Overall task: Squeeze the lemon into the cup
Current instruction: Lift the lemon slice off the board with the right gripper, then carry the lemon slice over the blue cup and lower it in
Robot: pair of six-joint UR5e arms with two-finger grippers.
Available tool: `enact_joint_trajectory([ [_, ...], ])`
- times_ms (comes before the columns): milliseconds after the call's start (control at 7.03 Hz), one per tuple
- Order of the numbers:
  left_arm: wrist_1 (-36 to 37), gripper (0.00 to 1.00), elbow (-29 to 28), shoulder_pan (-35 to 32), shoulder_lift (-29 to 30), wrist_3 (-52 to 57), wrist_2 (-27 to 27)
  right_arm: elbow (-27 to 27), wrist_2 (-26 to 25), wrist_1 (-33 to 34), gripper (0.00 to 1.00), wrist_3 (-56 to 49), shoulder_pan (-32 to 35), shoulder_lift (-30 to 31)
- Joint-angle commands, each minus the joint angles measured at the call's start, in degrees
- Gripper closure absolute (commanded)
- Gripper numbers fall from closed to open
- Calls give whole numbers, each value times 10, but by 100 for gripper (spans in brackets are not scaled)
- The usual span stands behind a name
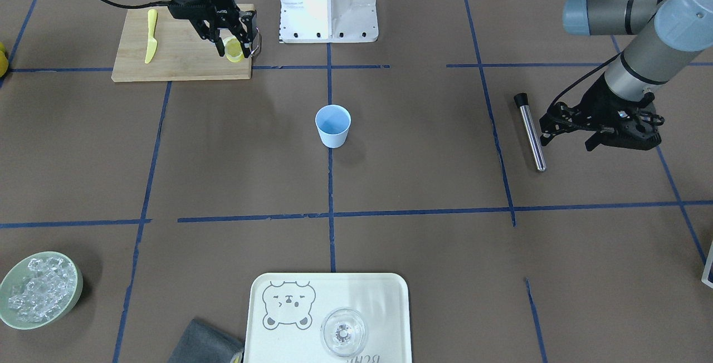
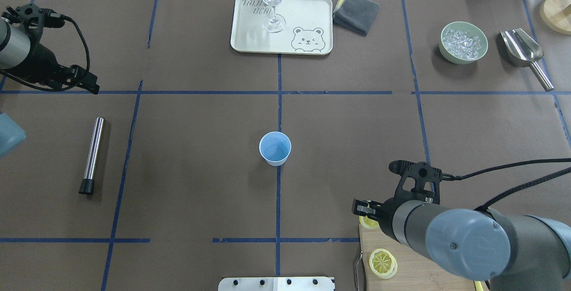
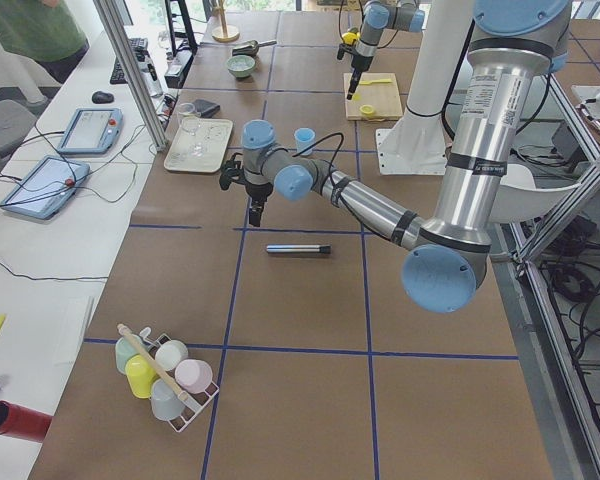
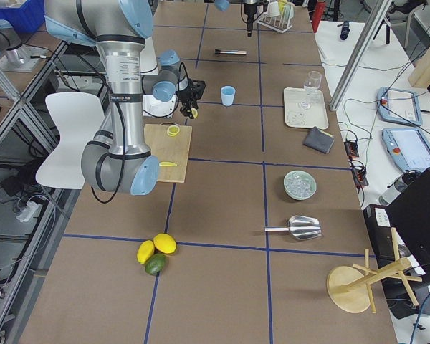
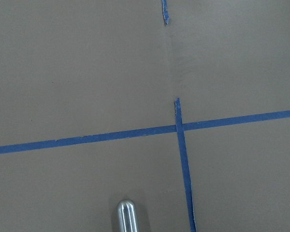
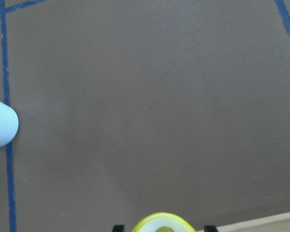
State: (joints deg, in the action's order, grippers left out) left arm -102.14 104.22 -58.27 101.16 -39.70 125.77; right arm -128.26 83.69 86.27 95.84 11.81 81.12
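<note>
The light-blue cup (image 1: 333, 125) stands upright at the table's middle; it also shows in the overhead view (image 2: 275, 148) and at the left edge of the right wrist view (image 6: 0, 128). My right gripper (image 1: 233, 47) is shut on a yellow lemon piece (image 1: 234, 50) and holds it over the corner of the wooden cutting board (image 1: 178, 59), well short of the cup. The lemon shows at the bottom of the right wrist view (image 6: 162, 223). My left gripper (image 1: 565, 139) is open and empty, far to the side near a metal tube (image 1: 532, 132).
A second lemon half (image 2: 382, 263) and a yellow knife (image 1: 151, 34) lie on the board. A tray (image 1: 384, 307) with a clear glass (image 1: 343, 332), a grey cloth (image 2: 355, 12), a bowl of ice (image 1: 39, 289) and a metal scoop (image 2: 522, 50) stand along the far edge.
</note>
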Motion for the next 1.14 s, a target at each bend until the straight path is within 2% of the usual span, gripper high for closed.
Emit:
enact_joint_trajectory([
  [0,-8,0,-8,0,0,1,0,77,33,0,39,-4,67,-98],
  [285,-8,0,-9,0,0,1,0,135,59,2,39,-12,113,-165],
  [427,-8,0,-8,1,0,1,1,157,58,2,38,-19,120,-195],
  [996,-8,0,-7,1,0,1,2,312,58,9,38,-21,126,-349],
])
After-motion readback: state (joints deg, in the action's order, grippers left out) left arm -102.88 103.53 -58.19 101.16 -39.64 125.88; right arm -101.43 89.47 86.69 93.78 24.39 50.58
